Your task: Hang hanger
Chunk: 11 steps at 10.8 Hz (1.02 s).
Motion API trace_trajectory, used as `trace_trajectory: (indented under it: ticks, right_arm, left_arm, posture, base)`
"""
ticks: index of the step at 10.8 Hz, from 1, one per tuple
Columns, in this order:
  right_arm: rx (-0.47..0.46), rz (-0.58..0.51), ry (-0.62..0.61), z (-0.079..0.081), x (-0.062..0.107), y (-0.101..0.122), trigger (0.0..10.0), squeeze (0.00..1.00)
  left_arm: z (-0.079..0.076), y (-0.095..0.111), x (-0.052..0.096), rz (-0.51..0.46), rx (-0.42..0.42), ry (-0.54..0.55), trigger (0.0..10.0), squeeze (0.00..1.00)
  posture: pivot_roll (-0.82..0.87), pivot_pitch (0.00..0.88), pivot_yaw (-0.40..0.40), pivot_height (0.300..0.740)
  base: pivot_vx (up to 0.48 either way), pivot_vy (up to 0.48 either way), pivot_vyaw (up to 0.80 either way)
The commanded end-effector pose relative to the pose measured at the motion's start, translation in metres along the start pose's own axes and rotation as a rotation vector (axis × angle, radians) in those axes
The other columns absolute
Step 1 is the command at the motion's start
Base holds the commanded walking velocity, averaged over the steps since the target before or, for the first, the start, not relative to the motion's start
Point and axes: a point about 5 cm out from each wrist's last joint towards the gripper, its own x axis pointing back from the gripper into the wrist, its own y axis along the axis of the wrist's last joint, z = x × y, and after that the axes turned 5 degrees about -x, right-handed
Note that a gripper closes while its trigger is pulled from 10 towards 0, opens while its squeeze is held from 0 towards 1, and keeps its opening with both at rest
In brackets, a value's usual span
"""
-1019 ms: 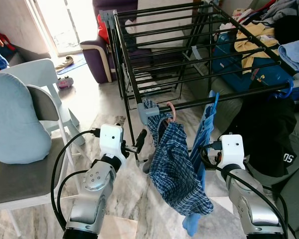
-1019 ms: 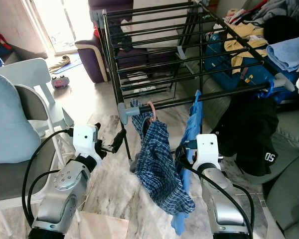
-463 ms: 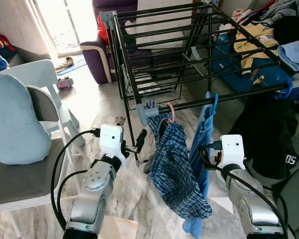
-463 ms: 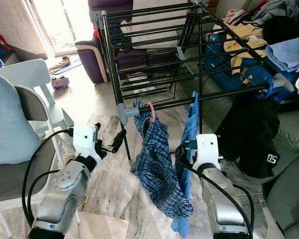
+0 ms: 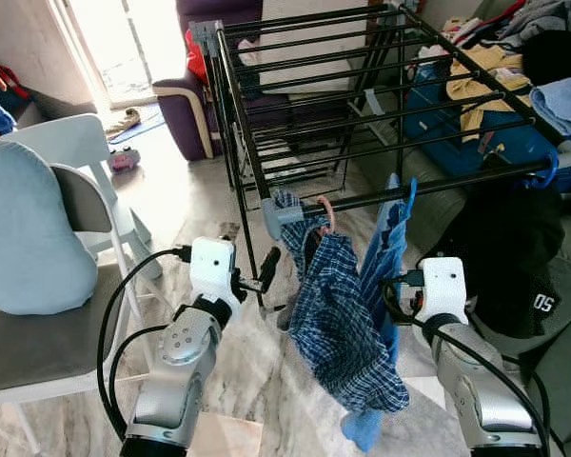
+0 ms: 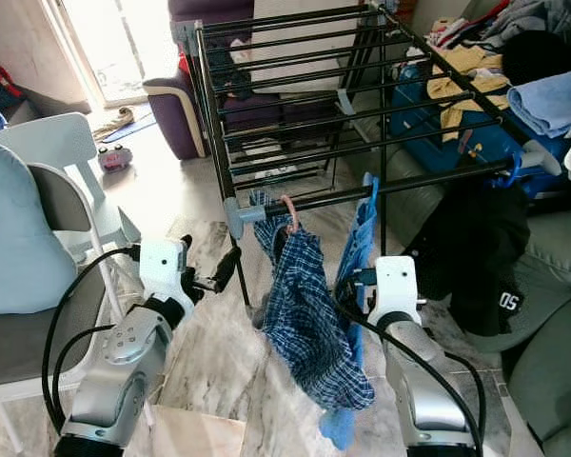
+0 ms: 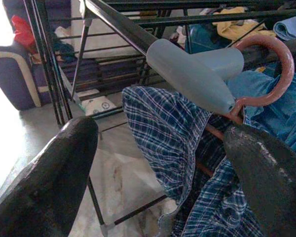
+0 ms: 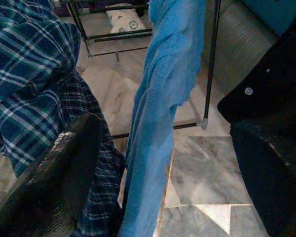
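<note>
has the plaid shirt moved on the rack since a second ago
Yes, slightly. The plaid shirt hangs from its pink hanger hook at the same spot on the rack bar, but its lower part has swung toward the blue garment.

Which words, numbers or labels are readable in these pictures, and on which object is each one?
"50", in white, seen upside down on the black garment hanging from the front bar of the black metal drying rack.
Nothing else is readable: the blue plaid shirt and the blue towel show no legible text.
</note>
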Motion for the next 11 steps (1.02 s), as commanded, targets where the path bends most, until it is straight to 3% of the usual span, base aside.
trace_trajectory:
  ticks: [1,6,9,11]
  right_arm:
    - [0.001,0.009,0.005,0.003,-0.002,0.000,10.0,0.00]
    - [-0.014,-0.013,0.087,0.015,-0.004,0.007,10.0,0.00]
    - [0.025,0.036,0.073,0.008,-0.009,0.006,10.0,0.00]
    - [0.049,0.068,0.089,0.002,-0.024,0.010,10.0,0.00]
  left_arm:
    - [0.002,-0.001,0.000,0.013,-0.007,0.007,10.0,0.00]
    - [0.002,-0.008,-0.002,0.056,-0.040,0.010,10.0,0.00]
    - [0.000,-0.010,-0.002,0.063,-0.046,0.004,10.0,0.00]
    - [0.000,-0.011,-0.002,0.070,-0.049,-0.001,10.0,0.00]
  posture:
    - [-0.13,0.000,0.084,0.740]
    - [-0.13,0.000,0.091,0.740]
    - [-0.13,0.000,0.089,0.740]
    - [-0.13,0.000,0.092,0.740]
  base:
    - [0.000,0.000,0.00]
    - [0.000,0.000,0.00]
    - [0.000,0.000,0.00]
    - [0.000,0.000,0.00]
